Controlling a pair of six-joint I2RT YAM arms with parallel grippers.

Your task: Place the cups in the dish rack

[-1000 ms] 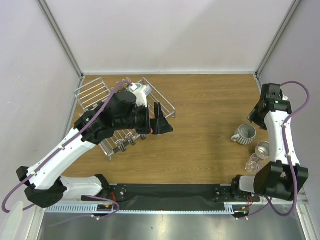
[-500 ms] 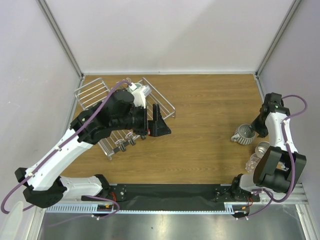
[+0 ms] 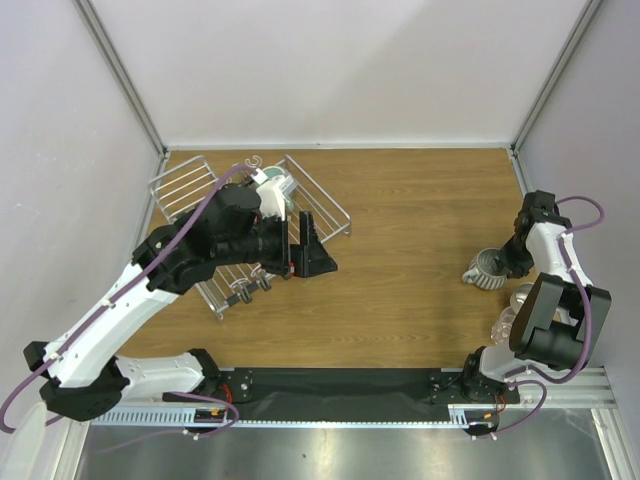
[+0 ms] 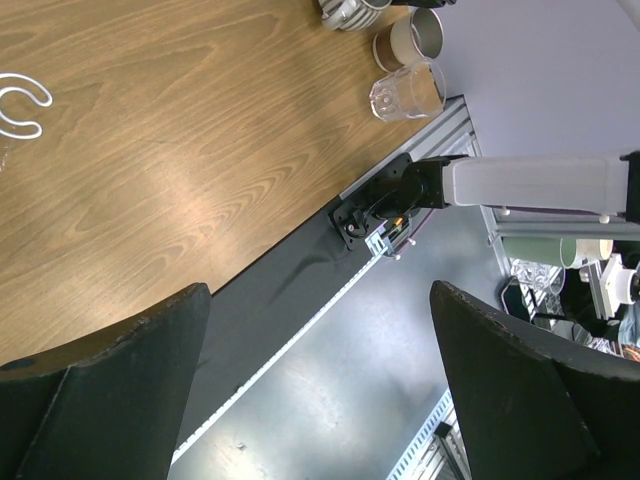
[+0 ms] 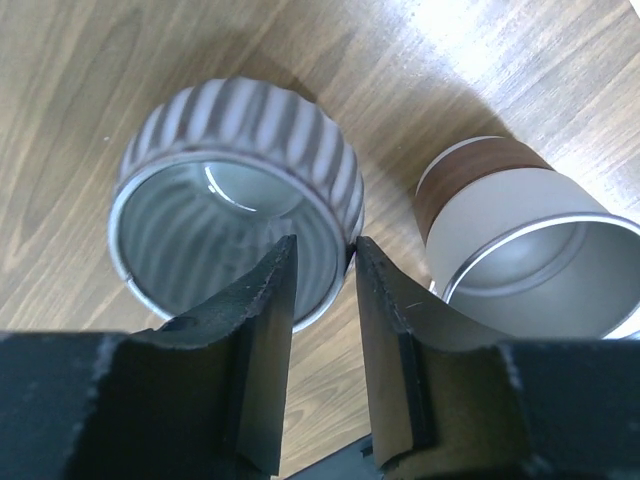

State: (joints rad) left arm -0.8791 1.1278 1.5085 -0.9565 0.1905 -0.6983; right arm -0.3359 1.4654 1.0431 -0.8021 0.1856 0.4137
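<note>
Three cups sit at the right edge of the wooden table (image 3: 400, 220); the silver wire dish rack (image 3: 185, 185) stands far left.
Right gripper (image 5: 325, 250) straddles the rim of the white ribbed mug (image 5: 240, 130), with no telling whether it pinches; the shiny metal cup (image 5: 520, 240) and clear glass (image 4: 405, 92) are nearby. Left gripper (image 4: 320, 295) hangs spread wide and empty by the rack.

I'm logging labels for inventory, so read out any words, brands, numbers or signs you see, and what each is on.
None can be read in any view.
The white ribbed mug, the metal cup with its plain brown band, the clear glass and the dish rack show no print.
The clutter past the table in the left wrist view is too blurred.
</note>
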